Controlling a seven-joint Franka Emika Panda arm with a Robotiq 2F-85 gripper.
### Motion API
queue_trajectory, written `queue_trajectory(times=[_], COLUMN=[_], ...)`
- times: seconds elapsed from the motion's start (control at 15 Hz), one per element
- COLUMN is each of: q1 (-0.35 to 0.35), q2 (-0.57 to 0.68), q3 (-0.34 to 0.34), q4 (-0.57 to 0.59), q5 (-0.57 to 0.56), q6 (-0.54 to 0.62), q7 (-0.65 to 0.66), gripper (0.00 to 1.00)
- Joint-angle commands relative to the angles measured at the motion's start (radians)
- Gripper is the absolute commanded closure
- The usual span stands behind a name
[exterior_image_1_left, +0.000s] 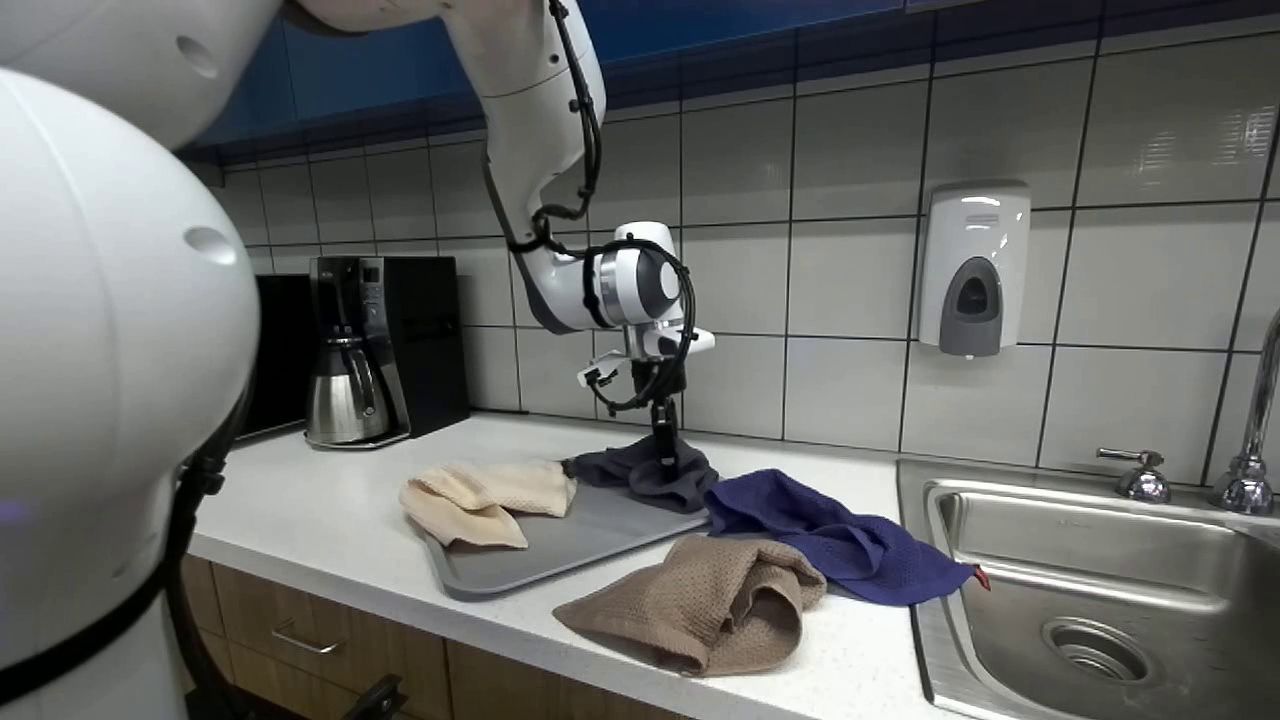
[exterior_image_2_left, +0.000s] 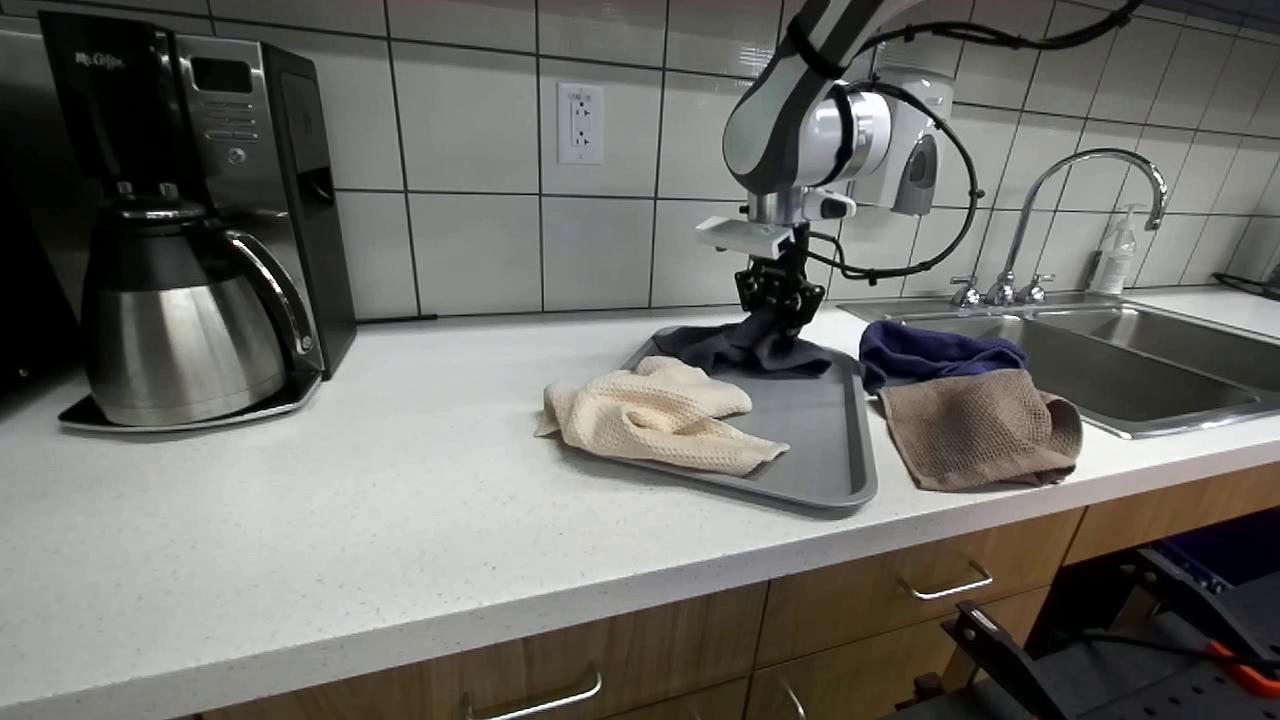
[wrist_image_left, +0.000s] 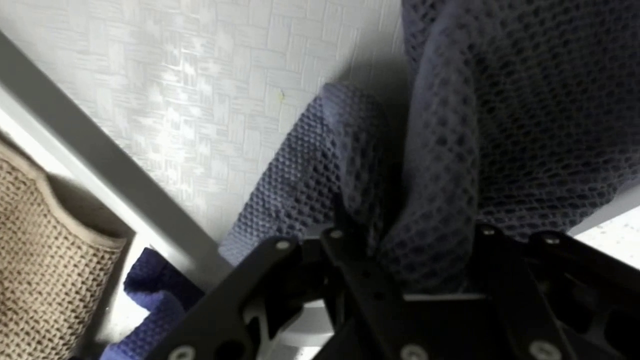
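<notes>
While the gripper (wrist_image_left: 415, 235) pointed straight down, its fingers (wrist_image_left: 505, 275) were sunk in the dk grey cloth (exterior_image_2_left: 740, 350), w/ a thick fold bunched btwn them; couldn't tell if they were clamped on it, b/c the tips were hidden in fabric. That cloth lay crumpled on the back part of the grey tray (exterior_image_2_left: 815, 440), nr the tiled wall (exterior_image_2_left: 475, 250). The cream cloth (exterior_image_2_left: 640, 410) lay rumpled on the same tray, partly over its rim, just beside the dk grey cloth. Off the tray, sink side, were the blue cloth (exterior_image_1_left: 830, 530) & the brown cloth (exterior_image_1_left: 710, 600), right next to e/o on the white counter (exterior_image_2_left: 400, 540). The blue one's corner lay over the rim of the steel sink (exterior_image_1_left: 945, 675), w/ a small red bit (exterior_image_1_left: 982, 577) at its tip. The coffee maker (exterior_image_2_left: 250, 220) stood on the tray's opp. side, well apart.
</notes>
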Motion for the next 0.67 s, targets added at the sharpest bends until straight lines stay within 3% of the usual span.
queue_trajectory(times=[0.0, 0.13, 0.6], q1=[0.01, 0.01, 0.007], q2=[0.008, 0.005, -0.024], q3=[-0.011, -0.011, -0.014], q4=[0.032, 0.031, 0.02], q5=[0.025, 0.024, 0.022], q6=[-0.044, -0.046, -0.039], q7=[-0.023, -0.024, -0.031], gripper=[0.89, 1.0, 0.98])
